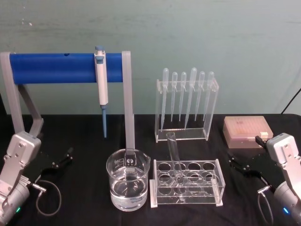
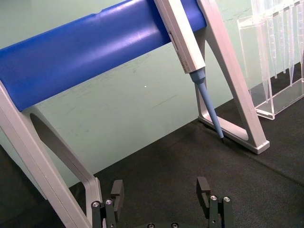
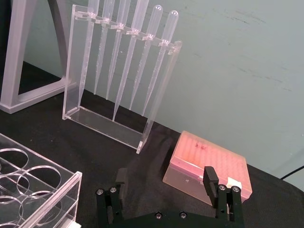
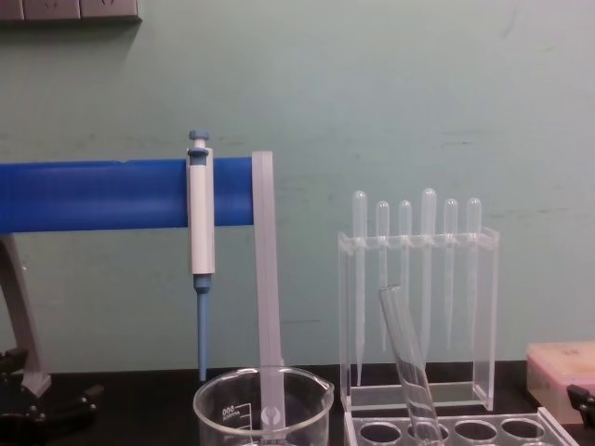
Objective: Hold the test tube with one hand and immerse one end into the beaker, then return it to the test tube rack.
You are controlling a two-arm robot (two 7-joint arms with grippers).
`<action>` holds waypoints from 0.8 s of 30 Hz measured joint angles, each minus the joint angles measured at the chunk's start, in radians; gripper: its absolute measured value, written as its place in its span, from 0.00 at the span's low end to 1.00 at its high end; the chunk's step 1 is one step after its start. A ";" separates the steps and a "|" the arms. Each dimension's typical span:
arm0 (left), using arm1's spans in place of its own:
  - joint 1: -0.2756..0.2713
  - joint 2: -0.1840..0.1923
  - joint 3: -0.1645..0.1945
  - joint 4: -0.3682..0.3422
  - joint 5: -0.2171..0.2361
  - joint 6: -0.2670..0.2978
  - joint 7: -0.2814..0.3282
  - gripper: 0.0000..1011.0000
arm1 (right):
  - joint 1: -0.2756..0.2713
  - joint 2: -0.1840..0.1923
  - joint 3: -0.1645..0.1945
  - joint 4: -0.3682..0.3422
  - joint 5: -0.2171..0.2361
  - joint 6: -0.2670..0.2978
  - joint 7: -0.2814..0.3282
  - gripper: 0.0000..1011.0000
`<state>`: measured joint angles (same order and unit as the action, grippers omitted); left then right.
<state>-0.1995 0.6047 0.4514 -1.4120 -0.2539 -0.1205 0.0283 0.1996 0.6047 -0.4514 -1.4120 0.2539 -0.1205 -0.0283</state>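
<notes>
The test tube (image 1: 175, 157) leans tilted in a hole of the clear rack (image 1: 214, 175), its rim up; in the chest view the test tube (image 4: 407, 364) rises above the rack. The beaker (image 1: 128, 182), holding clear liquid, stands just left of the rack, and its rim shows in the chest view (image 4: 263, 401). My left gripper (image 1: 62, 160) rests low over the black table at the left, open and empty, as the left wrist view (image 2: 160, 190) confirms. My right gripper (image 1: 241, 165) sits low at the right, open and empty (image 3: 164, 181), pointing toward the pink box.
A blue-barred grey stand (image 1: 56, 67) carries a micropipette (image 1: 101, 84) at the back left. Behind the test-tube rack stands a clear stand of plastic pipettes (image 1: 186, 106). A pink tip box (image 1: 248, 132) lies at the back right. Cables trail by both arms.
</notes>
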 joint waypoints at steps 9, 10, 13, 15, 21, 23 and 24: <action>0.000 0.000 0.000 0.000 0.000 0.000 0.000 0.99 | 0.000 0.000 0.000 0.000 0.000 0.000 0.000 0.99; 0.000 0.000 0.000 0.000 0.000 0.000 0.000 0.99 | 0.000 0.000 0.000 0.000 0.000 0.000 0.000 0.99; 0.000 0.000 0.000 0.000 0.000 0.000 0.000 0.99 | 0.000 0.000 0.000 0.000 0.000 0.000 0.000 0.99; 0.000 0.000 0.000 0.000 0.000 0.000 0.000 0.99 | 0.000 0.000 0.000 0.000 0.000 0.000 0.000 0.99; 0.000 0.000 0.000 0.000 0.000 0.000 0.000 0.99 | -0.041 0.014 0.026 -0.041 -0.002 -0.015 0.000 0.99; 0.000 0.000 0.000 0.000 0.000 0.000 0.000 0.99 | -0.077 0.032 0.045 -0.082 0.000 -0.019 -0.006 0.99; 0.000 0.000 0.000 0.000 0.000 0.000 0.000 0.99 | -0.094 0.043 0.052 -0.102 0.002 -0.018 -0.007 0.99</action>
<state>-0.1995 0.6047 0.4514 -1.4120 -0.2539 -0.1205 0.0283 0.1060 0.6476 -0.3991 -1.5138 0.2558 -0.1385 -0.0350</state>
